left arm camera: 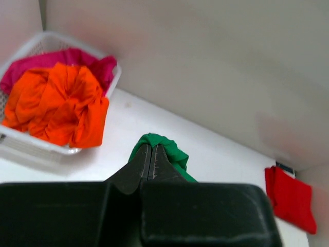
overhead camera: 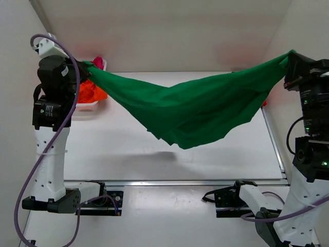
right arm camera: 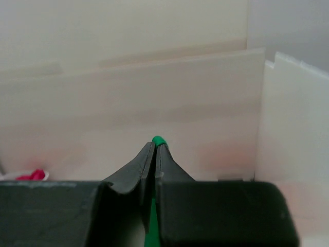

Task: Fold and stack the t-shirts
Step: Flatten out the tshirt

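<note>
Airborne green soft cloth t-shirt [overhead camera: 190, 110] sags above white tabletop [overhead camera: 118, 149], strung 10 to 2 o'clock; left gripper [left arm camera: 151, 152], right gripper [right arm camera: 155, 149] each clamped on one end. Risk: thin pinch slips, shirt drops crumpled.

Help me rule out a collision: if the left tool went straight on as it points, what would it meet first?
Beyond the green t-shirt the left tool grips, probably bare table or the back wall, between the basket and red t-shirt; depth is unclear.

we hold our left arm [overhead camera: 49, 149] raised at far left | left gripper [left arm camera: 151, 148] clamped on green t-shirt [overhead camera: 190, 110] | right arm [overhead camera: 308, 170] raised far right | right gripper [right arm camera: 156, 145] clamped likewise
</note>
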{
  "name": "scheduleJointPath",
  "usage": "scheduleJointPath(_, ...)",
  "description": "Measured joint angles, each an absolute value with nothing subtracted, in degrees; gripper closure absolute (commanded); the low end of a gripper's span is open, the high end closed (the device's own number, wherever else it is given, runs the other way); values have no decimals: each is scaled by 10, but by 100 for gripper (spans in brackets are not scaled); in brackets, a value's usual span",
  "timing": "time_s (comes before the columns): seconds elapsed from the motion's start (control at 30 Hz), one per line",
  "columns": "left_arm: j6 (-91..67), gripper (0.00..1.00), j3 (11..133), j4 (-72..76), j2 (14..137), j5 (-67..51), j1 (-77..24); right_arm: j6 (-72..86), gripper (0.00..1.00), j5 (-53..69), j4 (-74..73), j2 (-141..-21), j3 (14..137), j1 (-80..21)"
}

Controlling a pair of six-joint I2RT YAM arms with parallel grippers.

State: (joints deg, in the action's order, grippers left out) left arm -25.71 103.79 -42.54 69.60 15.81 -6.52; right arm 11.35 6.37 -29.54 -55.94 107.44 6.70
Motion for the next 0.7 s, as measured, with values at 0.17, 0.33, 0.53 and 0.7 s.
scheduleJointPath(0.17, -268, 100, 944, -438, 711, 80, -52, 142, 100, 125, -288, -552, 948, 76)
scheduleJointPath(0.33, -273, 100, 816, -428, 802, -1, -54, 179, 100, 202, -274, -599, 850, 81)
scheduleJointPath(0.53, -269, 100, 900, -461, 1003, -14, -50, 179, 100, 201, -253, -649, 755, 63)
scheduleJointPath(0.7, -265, 100, 971, -434, 1061, -23, -46, 170, 100, 191, -227, -633, 679, 53)
